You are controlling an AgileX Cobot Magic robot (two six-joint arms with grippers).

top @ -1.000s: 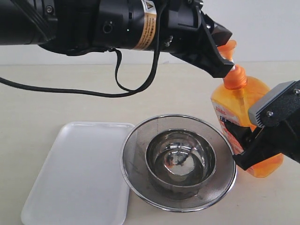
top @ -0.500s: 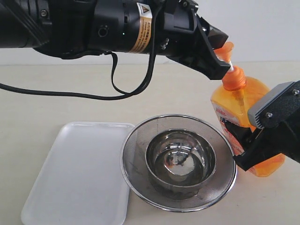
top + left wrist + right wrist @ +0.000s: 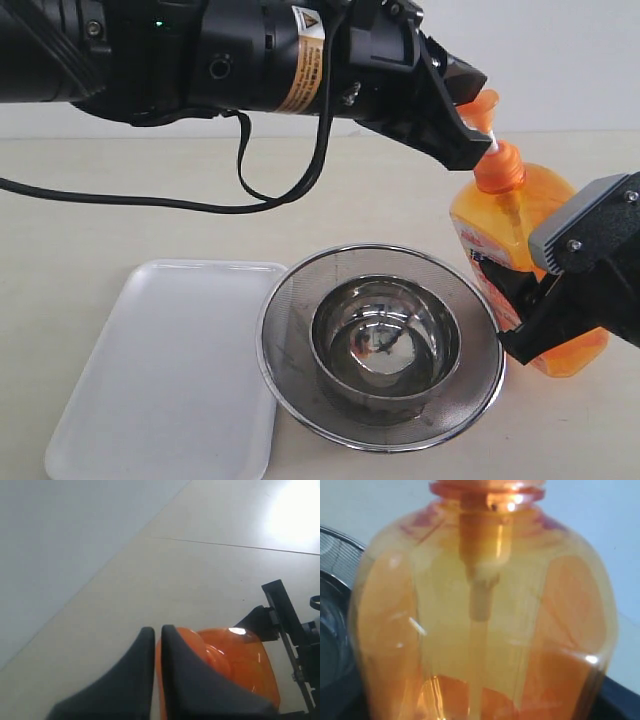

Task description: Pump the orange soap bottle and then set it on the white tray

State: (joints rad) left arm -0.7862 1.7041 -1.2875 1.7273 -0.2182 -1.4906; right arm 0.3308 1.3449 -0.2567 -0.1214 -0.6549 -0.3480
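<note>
The left gripper (image 3: 472,140), its 2 fingers (image 3: 150,670) pressed together into a single blunt wedge, reaches across the table (image 3: 130,215) to bear on the pump head of the orange soap bottle (image 3: 510,225), a closed tip seemingly being the better tool for pushing a plunger down. The right gripper (image 3: 550,290) is clamped on the bottle's lower body, apparently to steady it against that push. The bottle stands at the right, just beside the steel mesh strainer (image 3: 290,300) and its steel bowl (image 3: 330,370), which lie between it and the white tray (image 3: 160,370), well apart at the left; placing has not begun. A strip of white stem shows below the head, suggesting the plunger is not fully down. Only the exterior view shows tray, strainer and both arms together. The left wrist view alone confirms the fingers' narrow seam over the orange head (image 3: 220,660); the right wrist view, filled by the translucent body, reveals the dip tube (image 3: 479,600) inside, and, blurred in the lower corners, the jaws.
</note>
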